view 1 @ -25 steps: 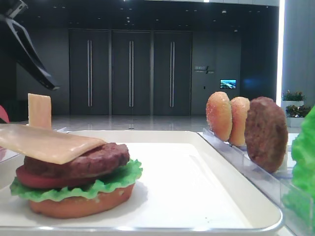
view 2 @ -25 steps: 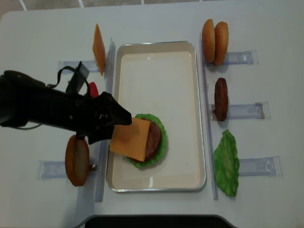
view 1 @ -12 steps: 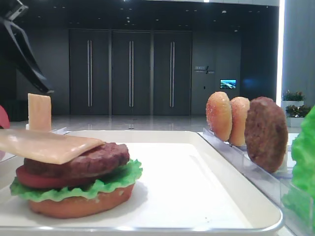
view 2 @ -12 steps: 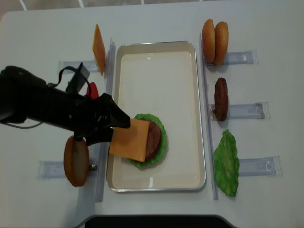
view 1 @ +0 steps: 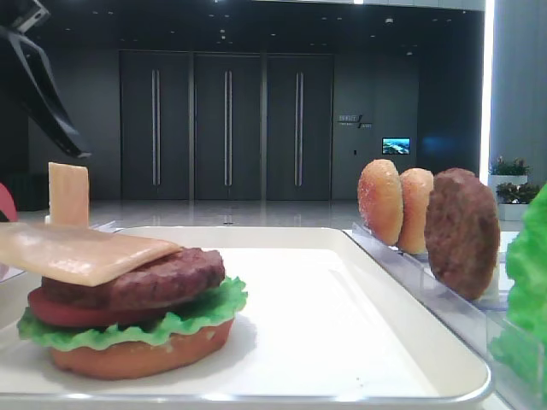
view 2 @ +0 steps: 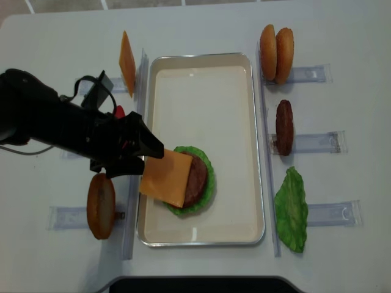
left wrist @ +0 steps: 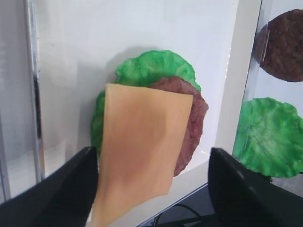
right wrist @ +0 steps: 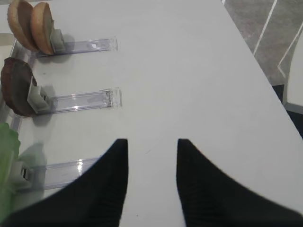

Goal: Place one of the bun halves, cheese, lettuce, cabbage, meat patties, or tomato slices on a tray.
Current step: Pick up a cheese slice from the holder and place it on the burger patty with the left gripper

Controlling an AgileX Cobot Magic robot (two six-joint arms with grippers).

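Note:
A stack sits on the cream tray [view 2: 201, 91]: bun bottom [view 1: 137, 354], lettuce [view 1: 205, 312], tomato slice [view 1: 60, 312] and meat patty [view 1: 167, 278]. The cheese [view 2: 166, 178] lies flat on top and overhangs the patty on the left. My left gripper [view 2: 149, 162] is open at the tray's left rim. Its fingers [left wrist: 71, 189] stand wide on both sides of the overhanging cheese [left wrist: 142, 142], with a gap on the right side. My right gripper [right wrist: 152, 142] is open over bare table, holding nothing.
Clear holder strips flank the tray. On the right stand two bun halves [view 2: 276, 46], a patty [view 2: 284, 127] and lettuce [view 2: 291, 209]. On the left are an upright cheese slice [view 2: 126, 59], a bun half [view 2: 101, 206] and a red slice [view 2: 120, 112] partly hidden by the arm.
The left gripper has drawn back a little to the left, away from the stack. The cheese's raised left edge has sunk and the slice lies flatter on the patty.

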